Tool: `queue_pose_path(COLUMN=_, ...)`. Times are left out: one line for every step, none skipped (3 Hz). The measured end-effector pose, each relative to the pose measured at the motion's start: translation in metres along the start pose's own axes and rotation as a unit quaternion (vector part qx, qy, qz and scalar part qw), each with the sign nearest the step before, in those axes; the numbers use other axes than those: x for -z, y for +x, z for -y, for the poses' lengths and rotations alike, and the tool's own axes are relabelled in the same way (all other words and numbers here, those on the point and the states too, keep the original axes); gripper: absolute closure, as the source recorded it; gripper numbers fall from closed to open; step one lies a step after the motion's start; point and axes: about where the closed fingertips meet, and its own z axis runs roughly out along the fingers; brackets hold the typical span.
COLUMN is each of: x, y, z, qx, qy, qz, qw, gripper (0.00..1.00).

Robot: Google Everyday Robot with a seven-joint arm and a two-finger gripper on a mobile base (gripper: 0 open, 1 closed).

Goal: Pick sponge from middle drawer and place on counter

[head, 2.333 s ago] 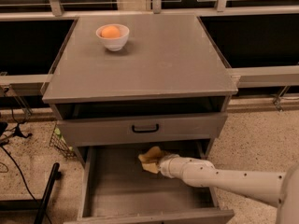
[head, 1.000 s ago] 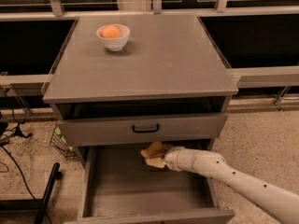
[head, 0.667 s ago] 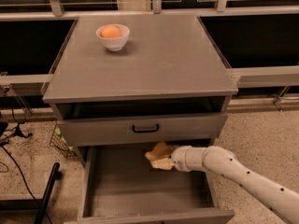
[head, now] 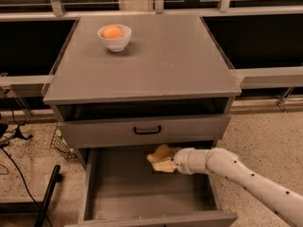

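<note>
The middle drawer [head: 137, 193] is pulled open at the bottom of the cabinet, and its grey floor is bare. My gripper [head: 162, 161] reaches in from the right on a white arm and is shut on the sponge [head: 161, 152], a small pale yellow piece. It holds the sponge above the drawer's back right part, just under the upper drawer front. The counter [head: 161, 60] is the flat grey top above.
A white bowl [head: 115, 41] holding an orange ball sits at the counter's back left. The upper drawer front with a black handle [head: 147, 130] stands slightly out, directly above the gripper. A black pole [head: 47, 193] and cables lie on the floor to the left.
The gripper has moved right and slightly up with the sponge in it, lifting it off the drawer floor. The arm has drawn back toward the right.
</note>
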Motion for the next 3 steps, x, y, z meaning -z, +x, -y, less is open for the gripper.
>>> queue_pose_path(x=0.016, y=-0.008, z=-0.009, qx=-0.003, qy=-0.008, qz=-0.001, qw=1.0, gripper=1.0)
queue_pose_path(x=0.03, y=-0.015, z=-0.016, qx=-0.002, qy=-0.015, qz=-0.003, qw=0.9999, gripper=1.0)
queue_pose_path(x=0.052, y=-0.02, z=-0.028, qx=-0.009, qy=-0.025, qz=-0.013, qw=0.9996, gripper=1.0)
